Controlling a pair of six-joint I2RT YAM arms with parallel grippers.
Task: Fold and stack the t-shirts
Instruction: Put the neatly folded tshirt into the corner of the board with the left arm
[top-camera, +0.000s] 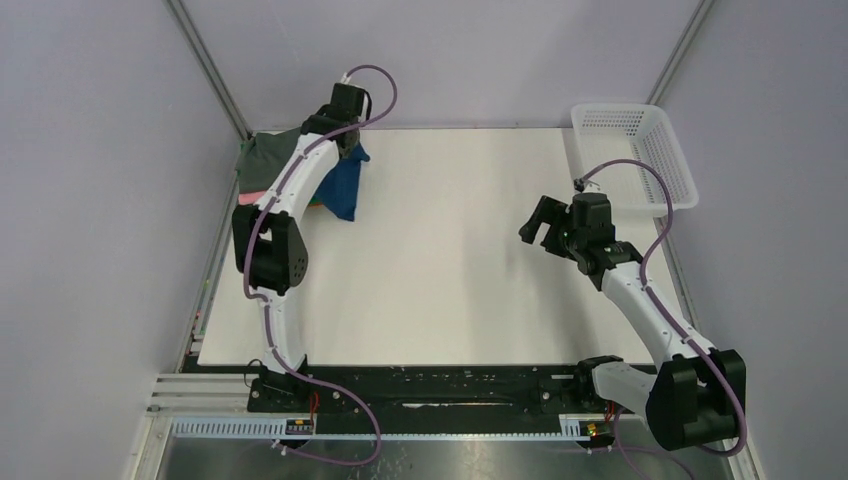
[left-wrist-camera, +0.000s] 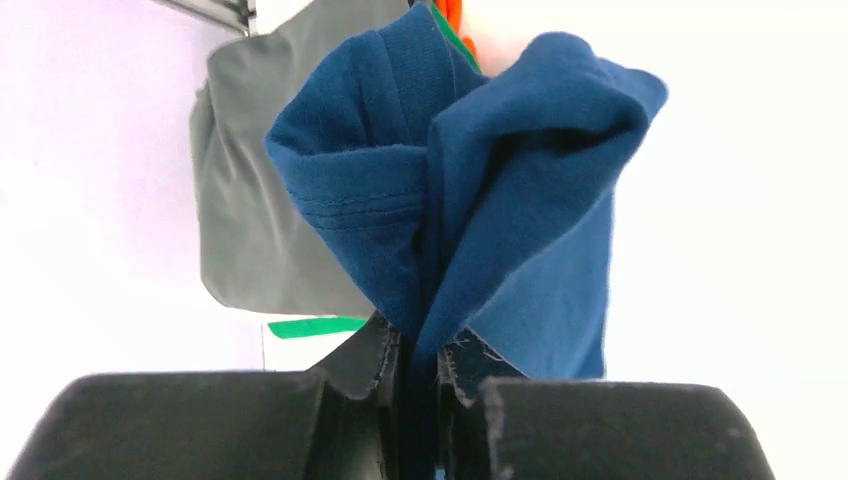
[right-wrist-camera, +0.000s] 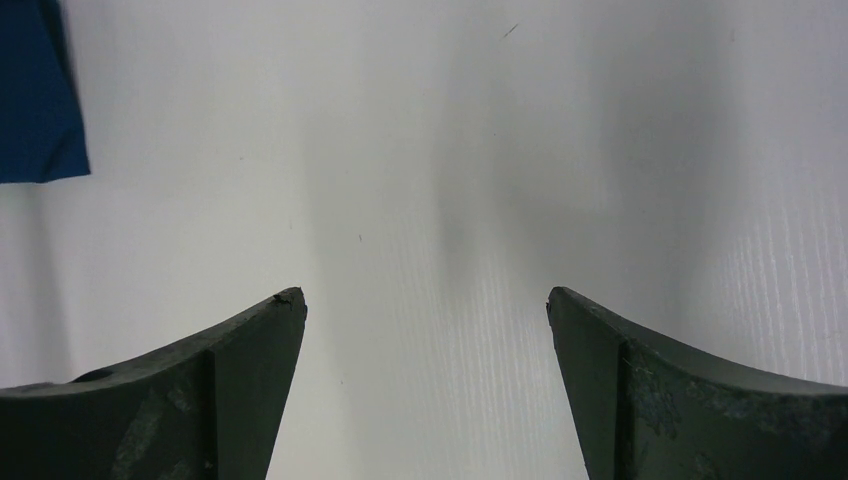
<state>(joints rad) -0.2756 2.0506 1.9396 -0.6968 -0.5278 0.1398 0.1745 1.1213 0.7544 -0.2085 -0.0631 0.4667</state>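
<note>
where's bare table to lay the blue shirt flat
The whole middle of the table is bare, from the blue shirt across to the right arm. The far left corner is crowded with the folded pile; the basket fills the far right.

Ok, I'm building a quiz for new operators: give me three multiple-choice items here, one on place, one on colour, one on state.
1. Where is the white plastic mesh basket? A) far right corner of the white table B) near left corner C) table centre
2. What colour is the soft cotton t-shirt in the left gripper? A) orange B) pink C) dark blue
3. What state is the right gripper in? A) shut on cloth B) open, empty C) shut, empty
1 A: the top view shows it at the far right edge. 2 C: dark blue cloth bunches out of its shut jaws. 3 B: its jaws stand apart with nothing between them.
</note>
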